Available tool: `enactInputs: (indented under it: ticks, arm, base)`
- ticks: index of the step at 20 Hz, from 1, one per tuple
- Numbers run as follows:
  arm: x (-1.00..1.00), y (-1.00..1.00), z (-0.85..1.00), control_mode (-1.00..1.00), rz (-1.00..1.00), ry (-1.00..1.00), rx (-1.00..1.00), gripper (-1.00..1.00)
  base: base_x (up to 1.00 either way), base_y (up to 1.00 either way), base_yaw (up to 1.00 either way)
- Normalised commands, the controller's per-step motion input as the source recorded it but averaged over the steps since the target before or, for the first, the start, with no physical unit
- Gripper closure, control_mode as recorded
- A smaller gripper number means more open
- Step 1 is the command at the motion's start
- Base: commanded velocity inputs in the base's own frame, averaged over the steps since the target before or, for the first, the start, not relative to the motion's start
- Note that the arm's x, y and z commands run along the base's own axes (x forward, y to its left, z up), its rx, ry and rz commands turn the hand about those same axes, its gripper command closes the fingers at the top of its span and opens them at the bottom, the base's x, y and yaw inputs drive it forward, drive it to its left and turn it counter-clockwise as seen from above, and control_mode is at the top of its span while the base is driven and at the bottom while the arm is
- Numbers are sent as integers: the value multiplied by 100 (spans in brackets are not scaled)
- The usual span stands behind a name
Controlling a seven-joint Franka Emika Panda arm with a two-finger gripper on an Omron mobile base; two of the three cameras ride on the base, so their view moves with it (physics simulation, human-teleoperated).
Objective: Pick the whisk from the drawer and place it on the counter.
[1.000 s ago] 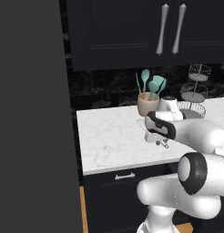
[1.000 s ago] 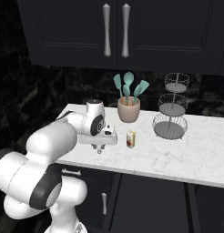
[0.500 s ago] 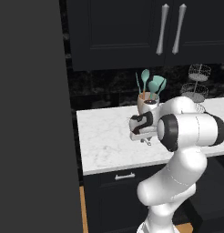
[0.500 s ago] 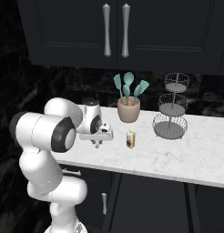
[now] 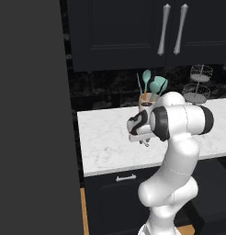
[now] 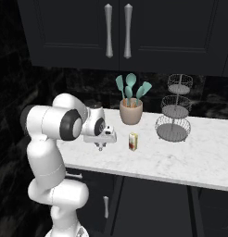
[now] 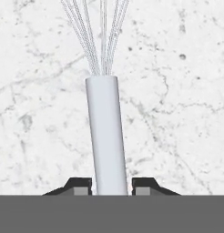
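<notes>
We have the whisk (image 7: 104, 132) in our tool (image 7: 111, 185): the two dark finger tips stand on either side of its pale handle, with a narrow gap showing. The handle runs straight out ahead of the tool and the thin wire loops fan away at the far end, all of it seen against the white marble of the surface (image 7: 186, 91). Whether the wires already touch the marble we cannot tell from the hand view.

Compared with a second ago, our arm has folded up and swung its elbow across, while the tool (image 6: 101, 145) has stayed over nearly the same patch of surface (image 6: 190, 162), near its front edge. In the right base view the small yellow carton (image 6: 133, 141) stands just beside the tool, and the pot of teal utensils (image 6: 131, 110) lies beyond it, with the wire basket stand (image 6: 174, 111) well apart past the carton.

We judge from this that the carry is over: the whisk is out of the drawer and above its landing place. What remains is to lower it, let go and back off.
</notes>
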Motion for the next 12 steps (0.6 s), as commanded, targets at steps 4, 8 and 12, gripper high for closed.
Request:
enactInputs:
  ticks: [4,8,12]
  arm:
    - [0,0,0,-100,0,0,0,-100]
    - [-24,0,16,-100,0,-6,0,-100]
    - [-53,-9,89,-100,0,-9,1,-100]
  base:
    - [0,0,0]
    - [0,0,0]
    - [0,0,0]
